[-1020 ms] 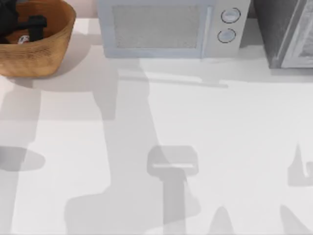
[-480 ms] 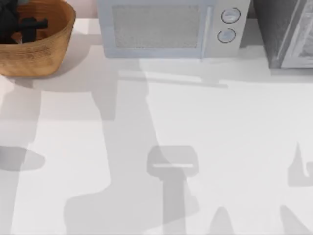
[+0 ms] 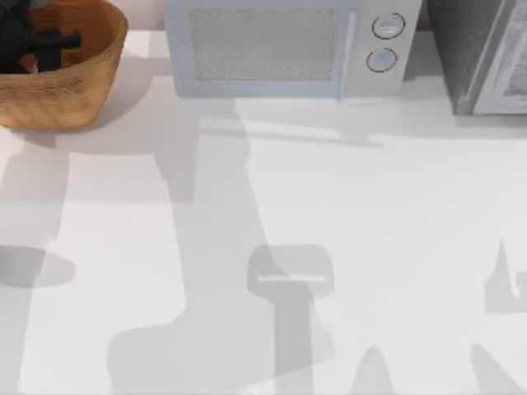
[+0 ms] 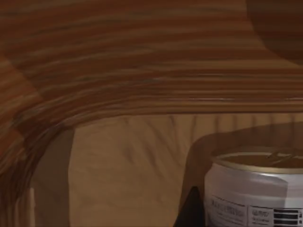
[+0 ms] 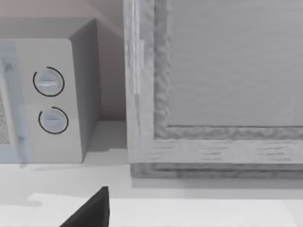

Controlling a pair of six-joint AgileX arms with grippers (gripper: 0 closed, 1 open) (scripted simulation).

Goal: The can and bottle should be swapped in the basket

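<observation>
The orange-brown wicker basket [image 3: 78,78] stands at the table's far left corner. My left gripper [image 3: 37,43] reaches down inside it, a black shape over the basket's floor. In the left wrist view the white can [image 4: 255,194] with its dull gold top stands upright on the basket [image 4: 118,71] floor, and one dark fingertip [image 4: 189,213] sits right beside the can's side. I cannot tell whether it touches the can. The bottle is out of view. A dark part of my right gripper [image 5: 90,213] shows over the table in the right wrist view.
A pale microwave [image 3: 280,49] with two round knobs stands at the back centre, also seen as the microwave [image 5: 47,94] in the right wrist view. A grey cabinet [image 3: 486,58] sits at the back right, close before the right wrist as the cabinet [image 5: 213,85].
My left gripper has shifted slightly left inside the basket and now covers the white patch of the can that showed a second ago. Nothing else has moved.
</observation>
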